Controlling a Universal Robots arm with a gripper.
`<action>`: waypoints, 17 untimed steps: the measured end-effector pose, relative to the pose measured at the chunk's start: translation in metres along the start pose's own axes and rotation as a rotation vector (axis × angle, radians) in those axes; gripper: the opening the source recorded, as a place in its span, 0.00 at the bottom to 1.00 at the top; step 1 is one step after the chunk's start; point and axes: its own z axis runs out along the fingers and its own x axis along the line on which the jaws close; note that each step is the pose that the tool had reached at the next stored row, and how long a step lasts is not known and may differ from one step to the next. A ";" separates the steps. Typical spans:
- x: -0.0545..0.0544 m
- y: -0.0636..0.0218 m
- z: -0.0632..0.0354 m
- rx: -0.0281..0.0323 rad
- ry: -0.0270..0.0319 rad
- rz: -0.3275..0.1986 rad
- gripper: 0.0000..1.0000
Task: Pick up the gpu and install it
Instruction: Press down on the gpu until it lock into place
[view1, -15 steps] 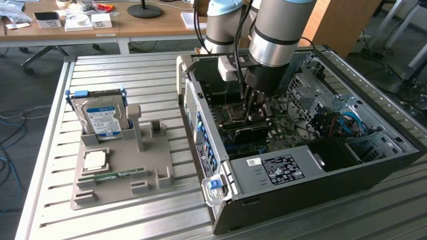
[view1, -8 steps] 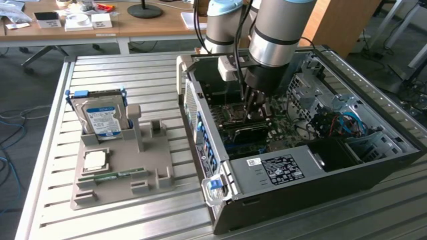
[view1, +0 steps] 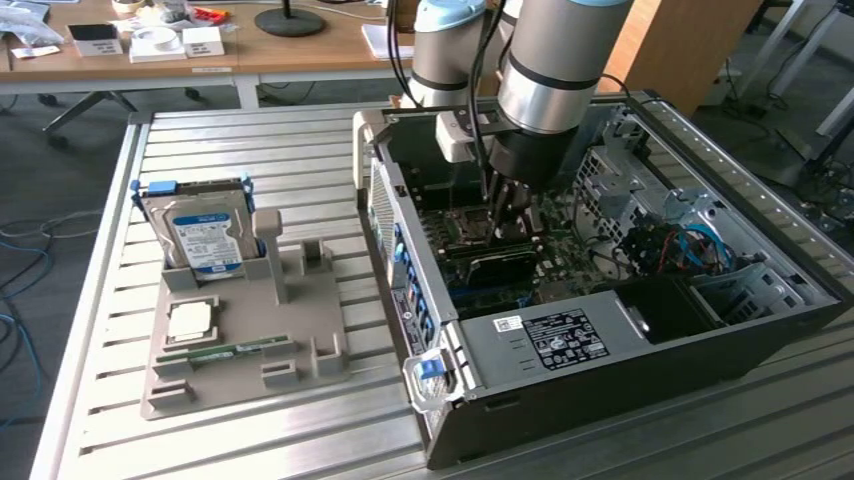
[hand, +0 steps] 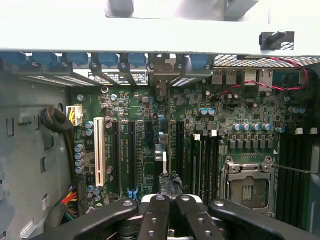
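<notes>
We've got a chunky arm (view1: 561, 60) here: brushed silver-grey tubes, with pale blue-grey caps on the joints and a thin black ring where the sections meet. Lower down it turns into a black cylindrical wrist section. Black cables (view1: 398, 50) run down alongside it, and there's a small white box (view1: 457, 137) mounted by the wrist. From the wrist camera, the gripper (hand: 170, 199) is matte black, built from flat linkage bars with rounded ends, each with round pivot holes or screw heads. Pretty clean-looking overall.
</notes>
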 end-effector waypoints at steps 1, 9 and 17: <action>0.000 0.0000 0.0000 0.0001 0.0000 0.000 0.11; 0.000 0.0001 0.0063 0.0000 0.0000 0.000 0.11; 0.001 0.0002 0.0126 -0.0001 0.0001 0.000 0.11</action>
